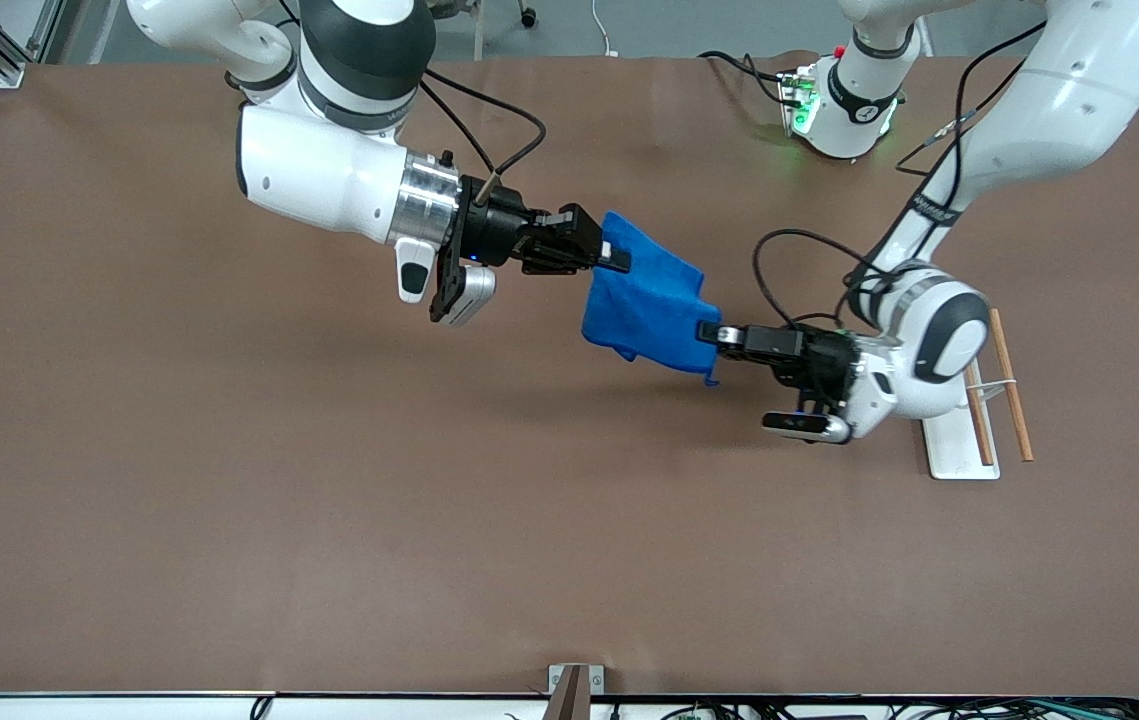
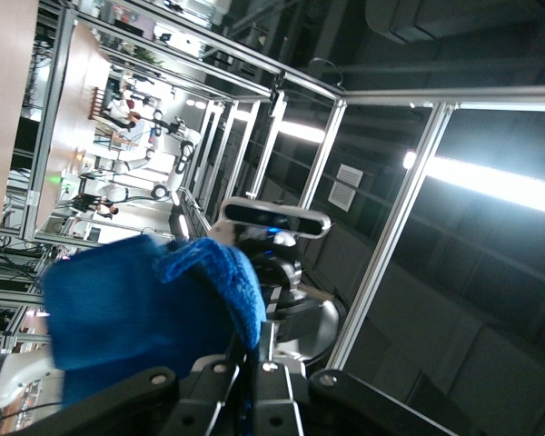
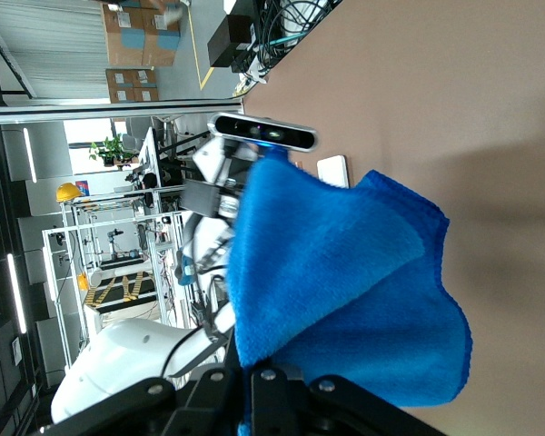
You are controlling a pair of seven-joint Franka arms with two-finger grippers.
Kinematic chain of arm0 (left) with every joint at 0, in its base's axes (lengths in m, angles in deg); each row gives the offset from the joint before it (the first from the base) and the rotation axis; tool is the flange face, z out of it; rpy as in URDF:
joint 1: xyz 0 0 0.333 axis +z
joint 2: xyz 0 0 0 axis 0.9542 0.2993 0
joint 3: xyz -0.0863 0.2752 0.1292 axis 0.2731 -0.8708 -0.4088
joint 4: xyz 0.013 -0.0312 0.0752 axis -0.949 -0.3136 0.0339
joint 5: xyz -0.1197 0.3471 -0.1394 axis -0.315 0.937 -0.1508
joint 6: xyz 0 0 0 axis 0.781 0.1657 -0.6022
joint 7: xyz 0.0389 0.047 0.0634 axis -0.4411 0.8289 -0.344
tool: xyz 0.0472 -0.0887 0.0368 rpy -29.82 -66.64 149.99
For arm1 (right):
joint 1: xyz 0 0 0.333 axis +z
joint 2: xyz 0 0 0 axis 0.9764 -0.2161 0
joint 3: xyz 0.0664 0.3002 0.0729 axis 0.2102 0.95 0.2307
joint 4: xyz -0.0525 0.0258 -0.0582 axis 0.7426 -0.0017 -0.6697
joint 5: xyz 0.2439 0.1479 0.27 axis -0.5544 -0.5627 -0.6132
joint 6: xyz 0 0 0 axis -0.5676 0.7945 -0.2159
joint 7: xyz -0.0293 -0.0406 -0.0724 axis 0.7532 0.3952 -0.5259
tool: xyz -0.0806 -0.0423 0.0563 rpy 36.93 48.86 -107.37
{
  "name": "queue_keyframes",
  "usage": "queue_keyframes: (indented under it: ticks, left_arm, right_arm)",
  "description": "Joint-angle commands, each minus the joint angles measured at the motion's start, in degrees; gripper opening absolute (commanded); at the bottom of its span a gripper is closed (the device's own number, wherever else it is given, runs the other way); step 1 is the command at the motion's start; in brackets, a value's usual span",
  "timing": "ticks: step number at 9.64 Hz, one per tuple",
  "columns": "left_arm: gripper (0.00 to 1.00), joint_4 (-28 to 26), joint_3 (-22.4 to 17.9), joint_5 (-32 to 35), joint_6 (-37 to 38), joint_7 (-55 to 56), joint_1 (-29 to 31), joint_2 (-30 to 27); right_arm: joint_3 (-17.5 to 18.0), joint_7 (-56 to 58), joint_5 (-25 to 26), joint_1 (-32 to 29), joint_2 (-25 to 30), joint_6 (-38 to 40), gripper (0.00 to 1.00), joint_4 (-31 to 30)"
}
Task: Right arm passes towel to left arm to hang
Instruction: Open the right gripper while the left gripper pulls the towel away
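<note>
The royal-blue towel [image 1: 644,300] hangs stretched in the air over the middle of the table, held at two ends. My right gripper [image 1: 615,256] is shut on its upper corner. My left gripper [image 1: 707,333] is shut on its lower edge. In the right wrist view the towel [image 3: 345,282] fills the space past my shut jaws, with the left arm's camera bar [image 3: 262,131] past it. In the left wrist view the towel [image 2: 145,309] bunches over my shut jaws, with the right arm's camera bar [image 2: 277,216] past it. The dark thread loop shows at the towel's lower corner, by my left gripper.
A white base [image 1: 959,448] with two upright wooden rods [image 1: 1011,385] stands on the brown table [image 1: 329,520] at the left arm's end, close beside the left wrist. A bracket [image 1: 574,690] sits at the table edge nearest the front camera.
</note>
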Motion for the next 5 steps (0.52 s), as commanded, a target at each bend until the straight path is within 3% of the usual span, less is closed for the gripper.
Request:
queue_keyframes:
  ticks: [1,3,5]
  left_arm:
    - [0.0,-0.16,-1.53,5.52,-4.85,7.26,2.12,-4.09]
    - [0.0,4.75,-1.62,17.19,-5.48,20.15,5.99,-5.6]
    - [0.0,9.68,-1.62,32.03,-5.48,30.46,9.86,-5.69]
  right_arm:
    - [-0.67,-0.4,-0.76,-0.03,-0.28,0.4,0.94,0.55]
    - [-1.19,-1.88,2.56,-3.44,0.77,4.16,1.0,-1.12]
    - [-1.29,-6.08,18.75,-10.02,2.26,11.62,1.0,-1.12]
